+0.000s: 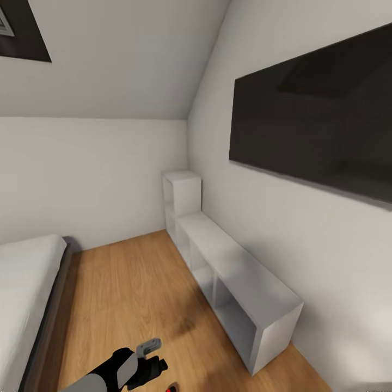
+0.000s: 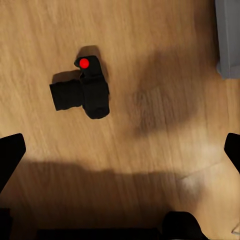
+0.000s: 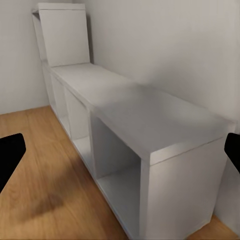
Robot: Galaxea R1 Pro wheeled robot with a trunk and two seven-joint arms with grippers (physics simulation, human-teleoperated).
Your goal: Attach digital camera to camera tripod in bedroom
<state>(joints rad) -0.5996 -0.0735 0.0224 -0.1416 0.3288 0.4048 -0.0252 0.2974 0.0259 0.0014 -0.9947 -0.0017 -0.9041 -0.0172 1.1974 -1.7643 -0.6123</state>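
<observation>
The left gripper [image 2: 120,150] hangs over the wood floor [image 2: 165,45] with its jaws spread wide and nothing between them; its two dark fingertips [image 2: 10,155] stand far apart at the edges of the left wrist view. Ahead of those jaws, well short of being between them, the digital camera [image 2: 82,92] lies on the floor, lens barrel out to one side and its red round button facing up at the wrist. From the head view the left arm reaches down low in front of the robot, its gripper [image 1: 149,362] poised just above a speck of red that is probably the same button. The right gripper [image 3: 120,150] is also wide open and empty, pointed at the white cube shelving [image 3: 150,125] along the wall under the black TV [image 1: 316,120], with the bed [image 1: 27,294] off to the other side. So the robot is in the bedroom but the job has hardly begun: the camera is not yet picked up, and finding the tripod and mounting the camera both remain.
</observation>
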